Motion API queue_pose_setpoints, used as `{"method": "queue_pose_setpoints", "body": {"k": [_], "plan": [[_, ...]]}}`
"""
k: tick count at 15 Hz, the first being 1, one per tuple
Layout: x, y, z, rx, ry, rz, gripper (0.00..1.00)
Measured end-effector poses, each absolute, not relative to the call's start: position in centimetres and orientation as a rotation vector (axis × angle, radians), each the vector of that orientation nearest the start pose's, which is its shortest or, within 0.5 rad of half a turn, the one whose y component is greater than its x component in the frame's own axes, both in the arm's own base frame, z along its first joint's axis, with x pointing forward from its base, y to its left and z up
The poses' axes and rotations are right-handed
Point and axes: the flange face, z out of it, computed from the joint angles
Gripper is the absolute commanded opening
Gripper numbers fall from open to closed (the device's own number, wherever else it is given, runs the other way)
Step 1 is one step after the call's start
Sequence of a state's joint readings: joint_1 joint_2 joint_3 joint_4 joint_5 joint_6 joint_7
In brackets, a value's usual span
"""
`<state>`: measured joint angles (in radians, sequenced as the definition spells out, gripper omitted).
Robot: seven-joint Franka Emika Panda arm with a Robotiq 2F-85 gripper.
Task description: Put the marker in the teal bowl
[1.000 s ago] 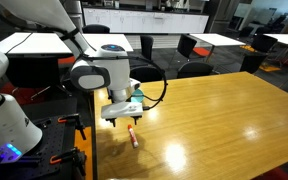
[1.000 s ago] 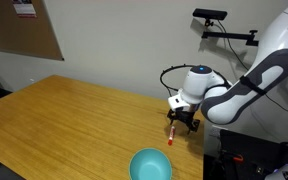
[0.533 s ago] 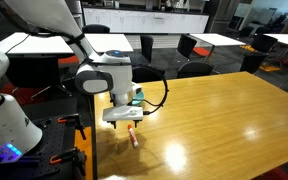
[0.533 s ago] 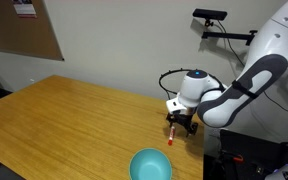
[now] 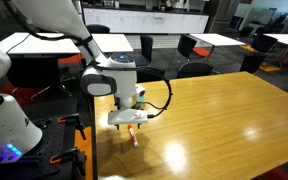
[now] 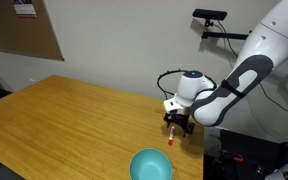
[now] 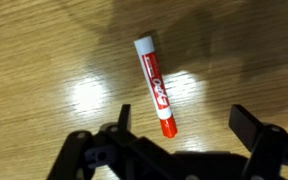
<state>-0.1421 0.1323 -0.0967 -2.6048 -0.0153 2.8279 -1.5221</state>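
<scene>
Hovering low over the wooden table (image 5: 219,105), the hand (image 5: 131,124) points downward at the end of the white arm (image 5: 109,80), near one edge of the table in both exterior views. In the wrist view the hand (image 7: 182,118) is spread: its two black fingers (image 7: 120,116) stand wide apart and nothing is held between them. The marker (image 7: 155,85) lies flat on the table (image 7: 44,60) below the hand, a little slanted. Its red end comes into the gap between the fingers and is nearer to one finger than to the other, and its white end points away from the hand. Neither finger touches it in this view. In an exterior view the marker (image 5: 133,137) shows as a small red stick just under the hand, and in an exterior view it (image 6: 171,137) is again directly below the hand (image 6: 174,127). The teal bowl (image 6: 151,165) stands upright on the table (image 6: 64,120), apart from the hand and from the marker, closer to the camera than the hand is. A black cable (image 5: 165,95) makes a loop beside the wrist of the arm.
</scene>
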Motion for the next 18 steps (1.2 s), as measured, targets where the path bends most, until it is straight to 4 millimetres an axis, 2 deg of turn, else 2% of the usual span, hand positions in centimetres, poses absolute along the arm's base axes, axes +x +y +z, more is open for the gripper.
{"method": "queue_pose_setpoints", "body": {"k": [9, 18], "plan": [[45.2, -12.1, 20.5, -2.517, -2.011, -0.057, 1.00], [46.0, -12.1, 19.3, -2.503, -2.006, -0.049, 1.00]]}}
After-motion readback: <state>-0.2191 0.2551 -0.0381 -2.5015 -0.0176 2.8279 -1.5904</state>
